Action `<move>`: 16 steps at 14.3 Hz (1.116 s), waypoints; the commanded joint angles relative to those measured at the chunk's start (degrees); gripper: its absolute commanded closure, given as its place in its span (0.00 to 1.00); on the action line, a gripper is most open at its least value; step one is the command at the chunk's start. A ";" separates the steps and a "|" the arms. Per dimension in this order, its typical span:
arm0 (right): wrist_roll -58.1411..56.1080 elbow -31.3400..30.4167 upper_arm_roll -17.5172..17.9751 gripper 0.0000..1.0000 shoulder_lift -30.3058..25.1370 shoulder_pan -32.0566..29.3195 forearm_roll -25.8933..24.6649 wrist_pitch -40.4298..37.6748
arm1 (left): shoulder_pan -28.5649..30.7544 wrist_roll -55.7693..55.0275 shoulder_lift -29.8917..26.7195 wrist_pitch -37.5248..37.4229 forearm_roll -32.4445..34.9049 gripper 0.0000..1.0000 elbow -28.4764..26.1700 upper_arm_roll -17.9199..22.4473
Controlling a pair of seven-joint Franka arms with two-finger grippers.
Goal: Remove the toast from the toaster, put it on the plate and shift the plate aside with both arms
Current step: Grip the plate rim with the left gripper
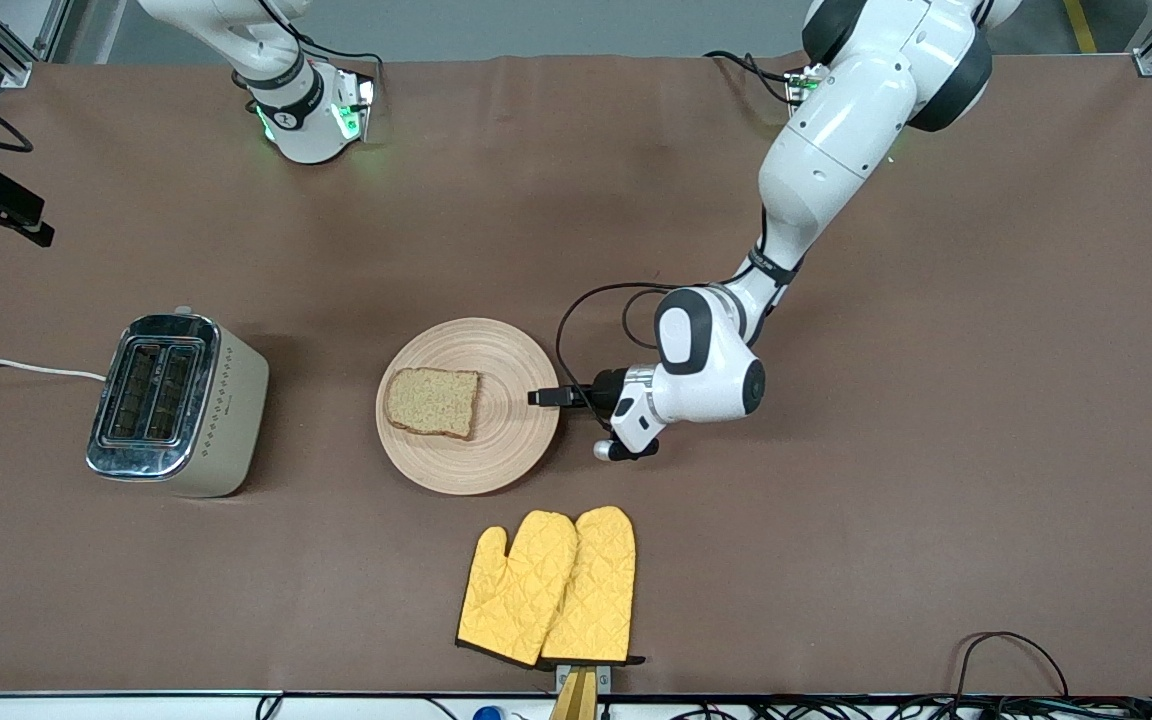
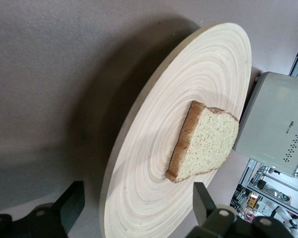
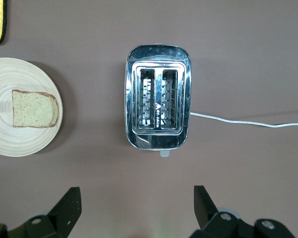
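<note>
The toast (image 1: 433, 402) lies flat on the plate (image 1: 506, 440) in the middle of the table, on the part of it toward the right arm's end. My left gripper (image 1: 542, 397) is low at the plate's rim on the side toward the left arm's end. In the left wrist view the left gripper (image 2: 137, 191) is open, its jaws stand on either side of the plate's rim (image 2: 139, 148), and the toast (image 2: 206, 141) lies farther in. My right gripper (image 3: 136, 191) is open and empty, high above the table beside the toaster (image 3: 158, 104), with the plate (image 3: 5, 139) and toast (image 3: 34, 109) off to one side.
A chrome two-slot toaster (image 1: 176, 405) stands toward the right arm's end, its white cord (image 1: 16, 367) trailing off the table. A pair of yellow oven mitts (image 1: 548, 588) lies nearer the front camera than the plate. The right arm's base (image 1: 306, 100) is at the table's back edge.
</note>
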 commanded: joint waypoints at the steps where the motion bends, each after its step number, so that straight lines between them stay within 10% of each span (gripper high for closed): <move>1: 0.80 -0.77 0.14 0.00 -0.62 0.06 -1.00 -0.01 | -1.05 0.58 1.38 0.80 -0.98 0.26 2.18 0.19; 5: 0.80 -0.77 0.14 0.00 -0.62 0.06 -1.00 -0.10 | -1.31 2.16 1.47 1.50 -0.89 0.70 2.00 0.37; 10: 0.97 -0.86 0.22 0.00 -0.62 0.15 -1.00 -0.19 | -1.58 6.38 2.25 4.05 -0.98 0.99 1.65 0.37; 16: 1.06 -0.86 0.23 0.00 -0.71 0.24 -0.91 -0.28 | -0.26 5.59 -2.12 3.70 -0.28 1.00 1.74 0.45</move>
